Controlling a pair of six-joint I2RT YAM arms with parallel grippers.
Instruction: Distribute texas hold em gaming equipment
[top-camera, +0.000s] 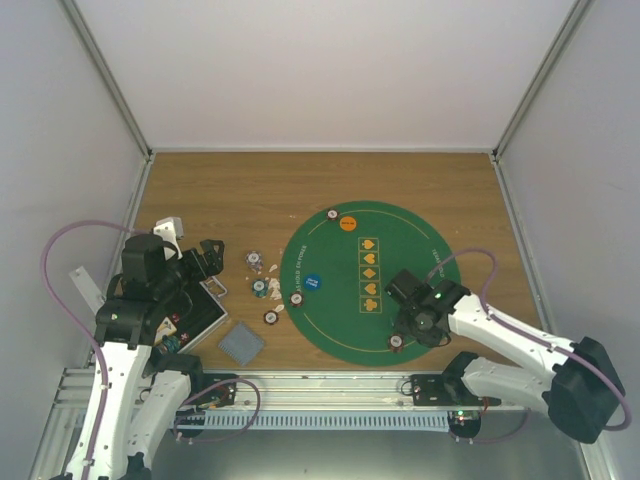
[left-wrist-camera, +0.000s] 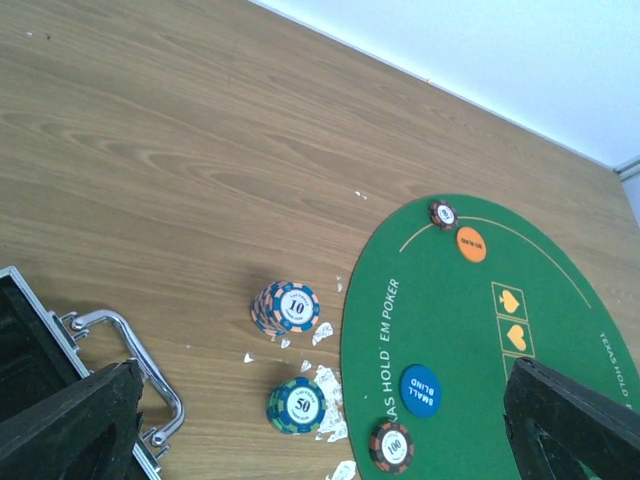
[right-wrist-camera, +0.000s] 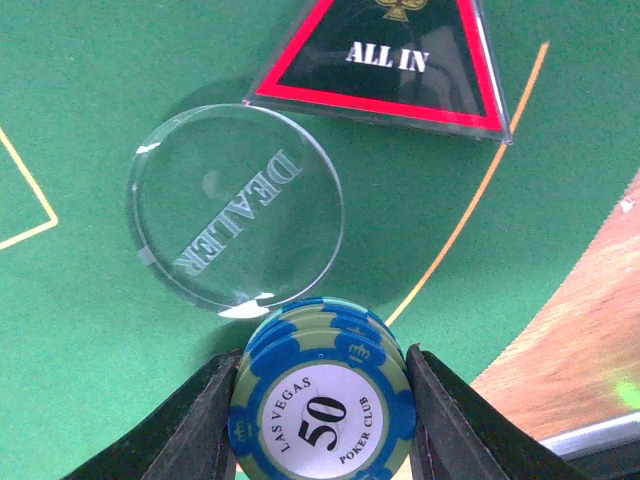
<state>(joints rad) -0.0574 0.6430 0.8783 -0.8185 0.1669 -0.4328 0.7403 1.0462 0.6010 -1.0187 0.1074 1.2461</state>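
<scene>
The right pincer is clamped on a small stack of blue-and-green striped-edge 50 poker chips, perhaps 3 of them, low over the near edge of the big round green felt mat. Just beyond the stack lies a clear round DEALER disc. Past that, touching its edge, is a red-and-black triangular ALL IN marker. Both lie flat on the mat.

The left pincer hangs with its jaws wide apart and nothing between them, at the tabletop's left side by the open black rectangular case with its metal handle. Between case and mat 2 chip stacks stand on bare wood, a 10 stack and a 50 stack, with white paper scraps strewn beside them. A single 100 chip sits on the mat's left rim, just beside a blue SMALL BLIND disc. An orange disc and another chip lie just beside each other at the far rim. A flat pile of grey-backed playing cards lies near the case.

The wood-grain tabletop is enclosed by white walls and aluminium rails.
</scene>
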